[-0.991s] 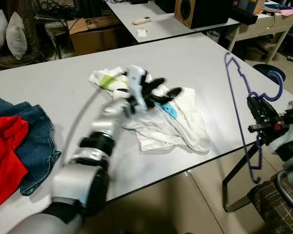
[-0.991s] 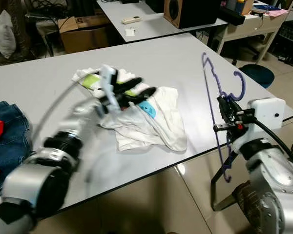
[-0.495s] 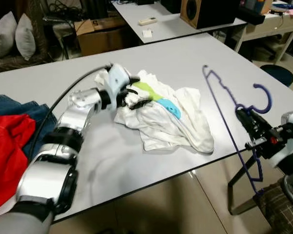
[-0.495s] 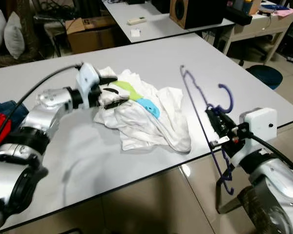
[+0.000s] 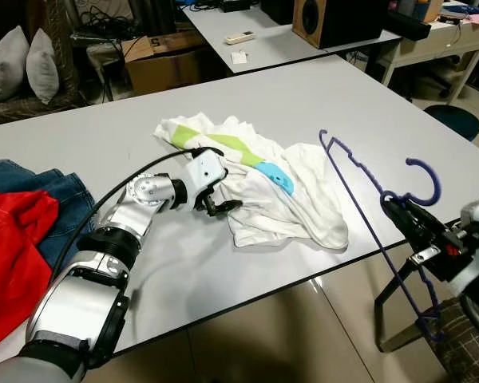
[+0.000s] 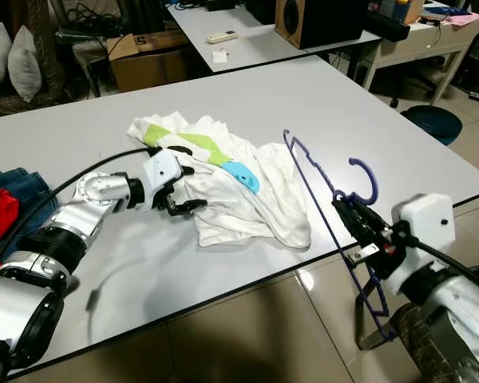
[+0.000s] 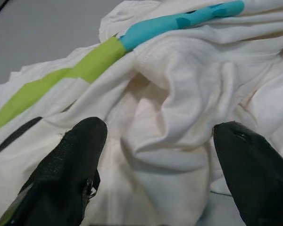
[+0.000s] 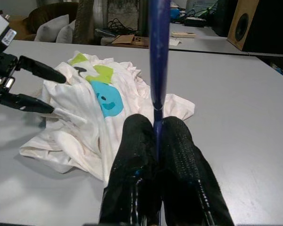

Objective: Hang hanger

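Left gripper: I see my left gripper (image 5: 221, 199) low over the grey table (image 5: 319, 96), at the near-left edge of the white shirt (image 5: 259, 187). Its two black fingers (image 7: 75, 169) are spread apart, with a fold of white cloth between them; I cannot tell if they press it.
Right gripper: my right gripper (image 6: 353, 217) is at the near right edge of the table, fingers pressed together on the purple hanger (image 6: 323, 211), just below its hook.
Hanger: it is in the air, tilted, one shoulder end over the table beside the shirt, the other end below the table edge.
Shirt: crumpled in the middle of the table, with green and light blue patches.
Other clothes: blue jeans (image 5: 52, 207) and a red garment (image 5: 12, 255) lie at the left edge of the table.
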Robot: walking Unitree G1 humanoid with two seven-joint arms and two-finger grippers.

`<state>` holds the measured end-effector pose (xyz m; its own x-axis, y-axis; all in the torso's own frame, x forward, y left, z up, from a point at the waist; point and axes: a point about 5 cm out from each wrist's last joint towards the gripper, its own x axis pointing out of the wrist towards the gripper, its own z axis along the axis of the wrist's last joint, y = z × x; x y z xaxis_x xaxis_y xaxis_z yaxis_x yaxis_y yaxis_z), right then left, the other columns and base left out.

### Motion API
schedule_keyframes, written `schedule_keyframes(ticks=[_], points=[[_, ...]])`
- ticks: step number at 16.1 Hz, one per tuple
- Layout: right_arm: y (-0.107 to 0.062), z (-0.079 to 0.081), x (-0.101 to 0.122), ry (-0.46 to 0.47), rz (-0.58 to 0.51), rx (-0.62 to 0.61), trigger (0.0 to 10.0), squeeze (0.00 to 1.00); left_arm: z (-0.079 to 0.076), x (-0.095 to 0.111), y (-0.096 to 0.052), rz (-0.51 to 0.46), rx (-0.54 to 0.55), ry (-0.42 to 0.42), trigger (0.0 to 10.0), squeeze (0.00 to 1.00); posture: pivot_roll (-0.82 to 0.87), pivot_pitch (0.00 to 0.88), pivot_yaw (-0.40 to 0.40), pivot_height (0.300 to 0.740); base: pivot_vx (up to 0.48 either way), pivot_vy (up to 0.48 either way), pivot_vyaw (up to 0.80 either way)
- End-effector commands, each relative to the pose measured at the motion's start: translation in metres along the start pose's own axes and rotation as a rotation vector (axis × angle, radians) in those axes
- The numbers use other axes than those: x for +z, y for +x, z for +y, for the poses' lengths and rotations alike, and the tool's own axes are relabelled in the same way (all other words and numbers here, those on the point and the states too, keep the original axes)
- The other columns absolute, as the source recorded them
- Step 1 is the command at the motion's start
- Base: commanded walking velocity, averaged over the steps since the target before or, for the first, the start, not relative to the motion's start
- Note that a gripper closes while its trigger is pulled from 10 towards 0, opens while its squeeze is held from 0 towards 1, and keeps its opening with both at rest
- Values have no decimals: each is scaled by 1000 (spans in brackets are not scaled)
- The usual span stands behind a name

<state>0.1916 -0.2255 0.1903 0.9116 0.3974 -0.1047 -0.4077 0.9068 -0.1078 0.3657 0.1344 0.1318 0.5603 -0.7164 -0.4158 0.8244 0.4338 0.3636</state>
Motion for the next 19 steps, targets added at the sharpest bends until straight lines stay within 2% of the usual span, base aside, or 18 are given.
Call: schedule_keyframes(ticks=[1, 4, 5, 7, 10, 19], points=[[-3, 2, 5, -9, -10, 18, 10000, 0, 3, -4, -3, 26, 22, 7, 0, 0, -129, 0, 101, 740, 0, 0, 0], [-2, 2, 0, -4, 13, 39, 10000, 0, 0, -6, -3, 2, 42, -48, 0, 0, -101, 0, 87, 740, 0, 0, 0], [-1, 3, 0, -3, 12, 43, 10000, 0, -2, -3, -3, -42, 48, -83, 0, 0, -101, 0, 87, 740, 0, 0, 0], [-3, 6, -3, 4, 25, 45, 10000, 0, -5, -5, -3, -69, 47, -118, 0, 0, -120, 0, 99, 740, 0, 0, 0], [-9, 9, -3, 6, 33, 52, 10000, 0, -9, -13, -6, -54, 44, -134, 0, 0, -139, 0, 102, 740, 0, 0, 0], [-9, 9, -3, 6, 33, 52, 10000, 0, -9, -13, -6, -54, 44, -134, 0, 0, -139, 0, 102, 740, 0, 0, 0]])
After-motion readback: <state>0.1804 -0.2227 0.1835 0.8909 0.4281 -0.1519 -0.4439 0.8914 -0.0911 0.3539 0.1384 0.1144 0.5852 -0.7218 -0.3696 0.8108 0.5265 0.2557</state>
